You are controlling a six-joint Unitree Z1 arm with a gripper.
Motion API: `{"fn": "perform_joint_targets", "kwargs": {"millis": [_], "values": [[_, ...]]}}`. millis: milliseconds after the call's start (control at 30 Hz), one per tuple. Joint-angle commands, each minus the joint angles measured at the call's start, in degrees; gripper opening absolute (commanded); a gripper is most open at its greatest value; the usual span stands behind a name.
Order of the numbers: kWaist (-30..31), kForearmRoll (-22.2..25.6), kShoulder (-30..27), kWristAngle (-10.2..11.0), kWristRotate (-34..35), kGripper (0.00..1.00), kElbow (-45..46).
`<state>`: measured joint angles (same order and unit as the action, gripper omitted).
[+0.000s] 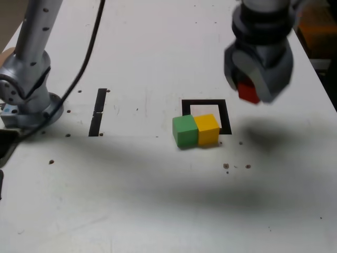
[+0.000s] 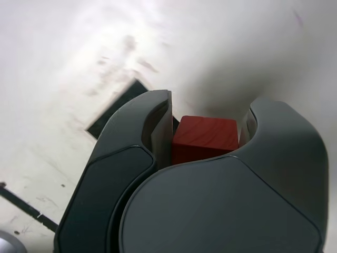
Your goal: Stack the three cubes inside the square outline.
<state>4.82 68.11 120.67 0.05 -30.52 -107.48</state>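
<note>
The fingers (image 2: 297, 134) were closed on the red cube (image 2: 206, 138), with one on either side of it and its top face showing between them. They held it raised over the worktop (image 1: 131, 211), off to the exterior view's right of the square outline (image 1: 225, 116), and a soft shadow (image 1: 266, 134) lay beneath. The green cube (image 1: 185, 130) and the yellow cube (image 1: 208, 129) sat side by side on the worktop, touching, the green one on the exterior view's left. Together they hid part of the outline's near edge. Well apart, toward the arm's base (image 1: 31, 105), ran a straight black strip (image 1: 97, 113).
</note>
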Motion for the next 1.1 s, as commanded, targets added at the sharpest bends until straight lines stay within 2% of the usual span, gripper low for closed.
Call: {"fn": "perform_joint_targets", "kwargs": {"millis": [0, 200, 333, 733, 900, 1067], "values": [[-1.3, 0.5, -1.1, 0.7, 2.1, 0.1, 0.9], [-3.9, 1.4, -2.0, 1.5, 7.5, 0.1, 4.4], [-4.6, 1.7, -2.7, 0.9, 11.6, 0.1, 7.4], [-4.5, 3.9, -4.3, -6.7, 23.5, 0.1, 11.8], [-4.5, 3.1, -3.9, -8.8, 26.8, 0.1, 12.8], [-5.1, 2.4, -3.0, -9.8, 29.5, 0.1, 14.0]]}}
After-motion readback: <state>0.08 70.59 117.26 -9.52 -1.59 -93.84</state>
